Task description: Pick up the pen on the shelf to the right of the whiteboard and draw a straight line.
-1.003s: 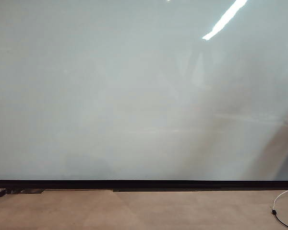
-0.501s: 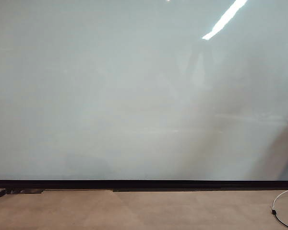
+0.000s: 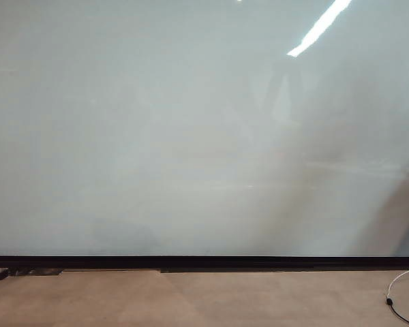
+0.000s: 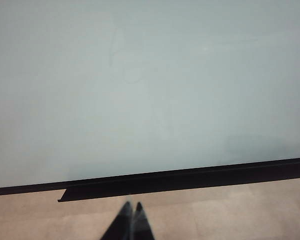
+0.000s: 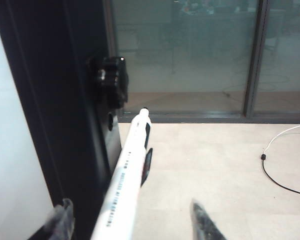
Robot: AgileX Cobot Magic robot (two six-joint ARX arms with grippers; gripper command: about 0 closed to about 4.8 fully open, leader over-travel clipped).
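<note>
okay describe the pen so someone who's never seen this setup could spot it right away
Find the whiteboard's black side frame in the right wrist view. The pen lies alongside it, between the right gripper's spread fingertips. It is a slim white stick with a dark tip and clip, unlike the thin white cable on the floor.

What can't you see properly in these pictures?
- Shelf under the pen: right wrist view, not told apart from the dark frame.
- Whether the right tool touches the pen: its fingertips are blurred and cut by the picture's edge.
- Both arms: outside the exterior view, which shows the whiteboard, floor and a cable.
- Left tool: left wrist view, only blurred closed tips show.
</note>
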